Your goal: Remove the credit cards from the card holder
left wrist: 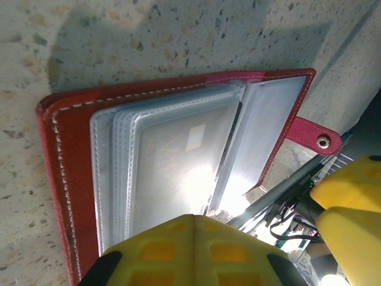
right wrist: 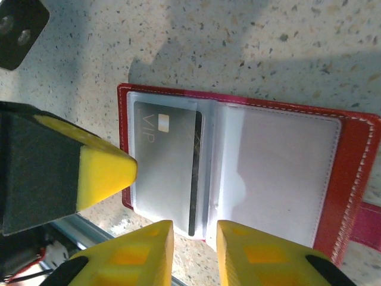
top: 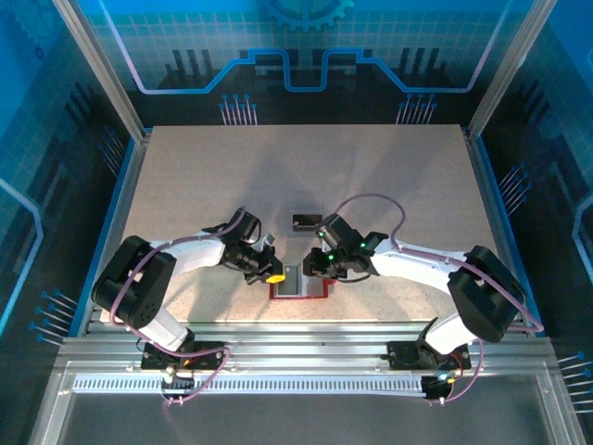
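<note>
Lying open and flat on the counter point(top: 185, 185), nr its front edge, is the red wallet point(top: 322, 290), right btwn the two hands. In the top view the left hand point(top: 274, 275) reaches it from the left side and the right hand point(top: 313, 269) from the right side; both are low at the wallet.

Left wrist view: the left hand point(left wrist: 191, 229) has its yellow fingers pressed together w/ no gap, and it holds nothing. The wallet point(left wrist: 65, 179) shows a stack of clear pockets inside. A red tab point(left wrist: 309, 134) w/ a metal snap sticks out from one side.

Right wrist view: a silvery card point(right wrist: 166, 161), marked VIP and w/ a small chip, sits inside a clear pocket on one half of the wallet point(right wrist: 351, 179). The other half shows a pale pocket. The right hand point(right wrist: 194, 238) is open only narrowly, and the dark long edge of the card points into this gap at the wallet's border; the fingers are not closed on it. The yellow tip of the left hand point(right wrist: 110, 173) is at the wallet's short edge beside the card; if it touches, I cannot tell.

A small black object point(top: 307, 221) lies on the counter beyond the wallet, apart from it.
</note>
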`<control>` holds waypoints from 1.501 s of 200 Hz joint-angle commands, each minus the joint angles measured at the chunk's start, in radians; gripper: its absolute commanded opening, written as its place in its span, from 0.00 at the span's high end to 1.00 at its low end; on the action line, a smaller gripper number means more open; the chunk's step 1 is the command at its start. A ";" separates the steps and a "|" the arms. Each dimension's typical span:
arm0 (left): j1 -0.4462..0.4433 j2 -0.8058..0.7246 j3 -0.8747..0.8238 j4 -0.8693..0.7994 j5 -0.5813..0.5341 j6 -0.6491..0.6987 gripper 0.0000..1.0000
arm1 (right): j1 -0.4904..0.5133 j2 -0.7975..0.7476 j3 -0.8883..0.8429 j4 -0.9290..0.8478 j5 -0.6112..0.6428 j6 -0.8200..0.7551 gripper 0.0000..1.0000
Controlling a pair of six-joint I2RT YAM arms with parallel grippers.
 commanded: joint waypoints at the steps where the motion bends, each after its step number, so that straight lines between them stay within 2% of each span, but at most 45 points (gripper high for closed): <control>1: -0.014 0.013 0.014 0.010 0.011 0.012 0.98 | -0.015 0.051 -0.015 0.163 -0.111 0.057 0.77; 63: -0.015 0.026 0.011 -0.006 -0.008 0.028 0.98 | -0.017 0.143 -0.016 0.231 -0.159 0.057 0.79; 166: -0.015 0.040 0.008 -0.035 -0.041 0.054 0.98 | -0.016 0.210 -0.016 0.262 -0.177 0.064 0.78; 300: -0.016 0.033 0.004 -0.045 -0.049 0.055 0.98 | -0.012 0.213 -0.018 0.226 -0.165 0.053 0.78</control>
